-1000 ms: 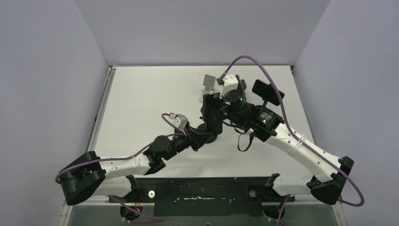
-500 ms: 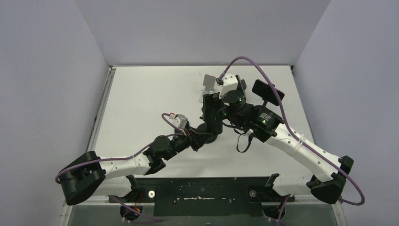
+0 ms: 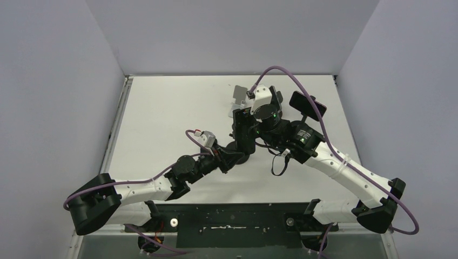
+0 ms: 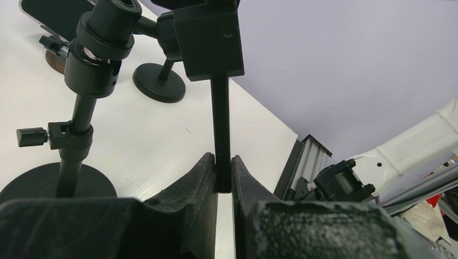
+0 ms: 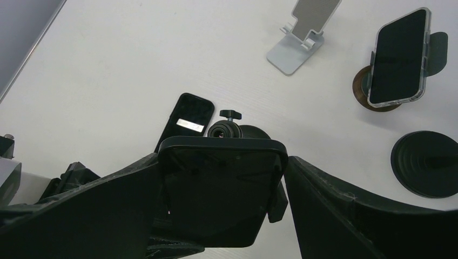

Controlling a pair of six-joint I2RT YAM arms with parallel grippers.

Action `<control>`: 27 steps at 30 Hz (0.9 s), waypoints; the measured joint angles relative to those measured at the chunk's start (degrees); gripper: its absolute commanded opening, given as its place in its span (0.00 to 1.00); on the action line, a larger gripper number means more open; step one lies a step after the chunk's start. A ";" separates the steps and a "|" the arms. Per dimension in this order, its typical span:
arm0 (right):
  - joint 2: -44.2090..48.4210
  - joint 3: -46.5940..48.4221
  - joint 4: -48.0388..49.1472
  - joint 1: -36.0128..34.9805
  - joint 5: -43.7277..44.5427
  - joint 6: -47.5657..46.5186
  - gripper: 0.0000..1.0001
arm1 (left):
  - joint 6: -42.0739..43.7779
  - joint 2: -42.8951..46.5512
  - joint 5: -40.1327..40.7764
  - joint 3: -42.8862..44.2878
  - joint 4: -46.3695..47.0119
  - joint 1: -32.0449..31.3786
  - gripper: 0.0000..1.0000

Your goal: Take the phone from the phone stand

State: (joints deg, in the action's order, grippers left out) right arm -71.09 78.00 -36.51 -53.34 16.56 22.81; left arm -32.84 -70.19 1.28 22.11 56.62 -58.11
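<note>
On the white tabletop [image 3: 173,118] we see the job barely begun. The black pole-and-round-base phone stand [image 4: 81,113] is upright near the middle. The dark-screened black smartphone [image 5: 221,189] sits in the black clamp cradle [image 4: 208,43] at the stand's top, not yet freed. Our left gripper [image 4: 222,171] is clamped tight on the lower end of the phone, below that cradle. Our right gripper [image 5: 222,162] has its jaws set wide, one on each long side of the phone, right at its edges; whether they press on it yet we cannot tell. What is left, as we judge it: secure the grip, draw the phone out of the cradle and set it down clear of the stand
</note>
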 measured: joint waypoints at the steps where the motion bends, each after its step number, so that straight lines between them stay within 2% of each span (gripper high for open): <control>1: 0.00 0.00 0.00 0.00 0.00 -0.09 0.76 | -0.02 0.00 -0.02 0.00 0.00 -0.02 0.00; 6: 0.00 0.00 0.02 0.00 -0.04 -0.28 0.59 | -0.02 0.00 0.09 0.00 -0.04 -0.22 0.01; 8: 0.00 0.00 0.02 0.00 -0.07 -0.33 0.54 | -0.02 0.00 0.20 0.00 -0.04 -0.24 0.13; 10: 0.00 0.00 0.02 0.00 -0.07 -0.31 0.52 | -0.02 0.13 0.24 0.00 -0.20 -0.26 0.26; 14: 0.00 0.00 -0.02 -0.02 -0.04 -0.35 0.50 | -0.48 1.64 0.90 -0.02 -0.61 -0.24 0.41; 20: 0.00 0.00 -0.04 -0.02 0.00 -0.33 0.49 | -0.09 7.32 2.43 -0.02 -3.10 -0.24 0.55; 24: 0.00 0.00 -0.07 -0.02 0.11 -0.31 0.48 | 1.38 11.32 4.13 0.00 -5.53 -0.24 0.59; 27: 0.00 0.00 -0.04 -0.02 0.11 -0.28 0.42 | 2.58 12.57 5.33 0.17 -7.43 -0.24 0.62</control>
State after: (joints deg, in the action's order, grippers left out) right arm -71.09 78.00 -36.56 -53.36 16.67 22.52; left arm -30.26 -57.63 6.61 22.28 49.19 -58.35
